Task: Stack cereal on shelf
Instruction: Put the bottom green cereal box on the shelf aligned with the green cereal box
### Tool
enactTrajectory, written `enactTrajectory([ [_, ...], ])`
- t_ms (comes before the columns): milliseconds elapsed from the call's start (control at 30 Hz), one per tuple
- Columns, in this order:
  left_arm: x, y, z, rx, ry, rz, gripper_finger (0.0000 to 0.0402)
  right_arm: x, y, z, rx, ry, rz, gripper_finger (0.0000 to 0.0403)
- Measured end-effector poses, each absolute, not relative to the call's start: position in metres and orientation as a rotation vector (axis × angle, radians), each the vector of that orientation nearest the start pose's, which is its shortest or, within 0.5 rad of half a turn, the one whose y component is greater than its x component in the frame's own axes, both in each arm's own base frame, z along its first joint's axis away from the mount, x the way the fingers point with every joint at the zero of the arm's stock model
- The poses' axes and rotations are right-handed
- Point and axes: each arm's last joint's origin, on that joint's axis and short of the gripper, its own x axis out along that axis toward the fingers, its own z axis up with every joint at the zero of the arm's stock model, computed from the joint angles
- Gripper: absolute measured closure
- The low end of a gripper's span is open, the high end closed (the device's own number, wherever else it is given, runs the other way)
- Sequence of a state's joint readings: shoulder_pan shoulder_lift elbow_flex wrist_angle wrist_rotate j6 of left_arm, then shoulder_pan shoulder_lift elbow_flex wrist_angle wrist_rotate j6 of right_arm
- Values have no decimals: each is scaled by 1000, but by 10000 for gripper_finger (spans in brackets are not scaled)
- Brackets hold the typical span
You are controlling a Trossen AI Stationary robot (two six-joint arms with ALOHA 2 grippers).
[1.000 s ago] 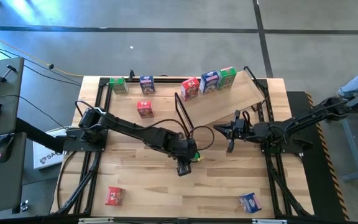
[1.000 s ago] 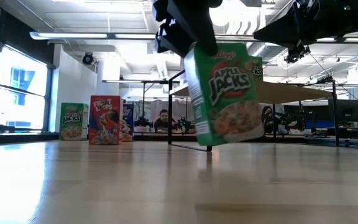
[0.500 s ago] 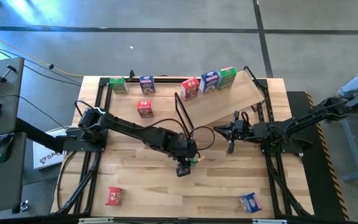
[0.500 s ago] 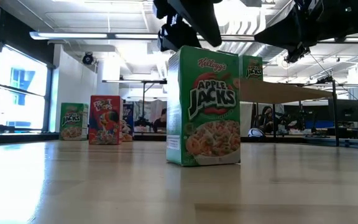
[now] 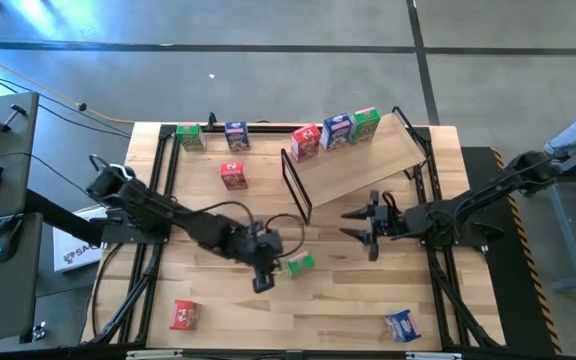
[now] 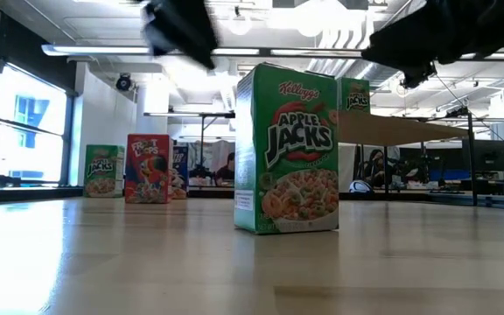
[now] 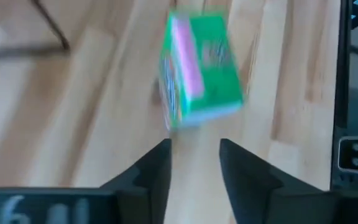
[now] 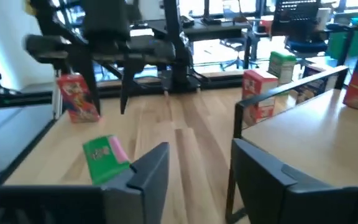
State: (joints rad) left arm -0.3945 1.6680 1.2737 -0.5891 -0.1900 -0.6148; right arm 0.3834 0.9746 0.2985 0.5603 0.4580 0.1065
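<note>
The left gripper (image 5: pixel 261 283) hangs over the middle of the table (image 5: pixel 218 320) with its 2 fingers (image 7: pixel 148 171) apart and nothing between them. Just beyond the fingertips, clear of both, a green cereal box (image 5: pixel 299 264) stands upright on the wood; the low view shows its long axis vertical, resting on its small bottom face with the printed front turned toward the near table edge. The right gripper (image 5: pixel 356 222) hangs above the table to the right of that box, below the low end of the shelf (image 5: pixel 368 160), fingers (image 8: pixel 151 168) also spread and empty, pointing toward the left arm. The shelf is a tilted plywood board at the far right of the table, its black wire frame (image 5: pixel 296 185) at the left end, and 3 boxes stand along its far edge: red (image 5: pixel 306 141), blue (image 5: pixel 337 130) and green (image 5: pixel 366 123). On the bare table, a green box (image 5: pixel 190 136) and a blue box (image 5: pixel 236 134) sit by the far edge, a red box (image 5: pixel 233 175) a little nearer, another red box (image 5: pixel 183 314) at the near left corner and a blue box (image 5: pixel 402 324) at the near right. Open wood surrounds the standing green box on every side, with the shelf's frame end the nearest fixed obstacle.
</note>
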Motion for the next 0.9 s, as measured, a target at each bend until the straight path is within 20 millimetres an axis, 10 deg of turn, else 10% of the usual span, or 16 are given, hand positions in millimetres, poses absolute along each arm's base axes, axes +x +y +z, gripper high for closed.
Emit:
enactTrajectory([
  [333,317,-118,185,-496,762,-23,353,210,81,213,18,145,28,230],
  [900,339,-96,178,-470,622,-58,381,257,111,232,24,485,92,116],
])
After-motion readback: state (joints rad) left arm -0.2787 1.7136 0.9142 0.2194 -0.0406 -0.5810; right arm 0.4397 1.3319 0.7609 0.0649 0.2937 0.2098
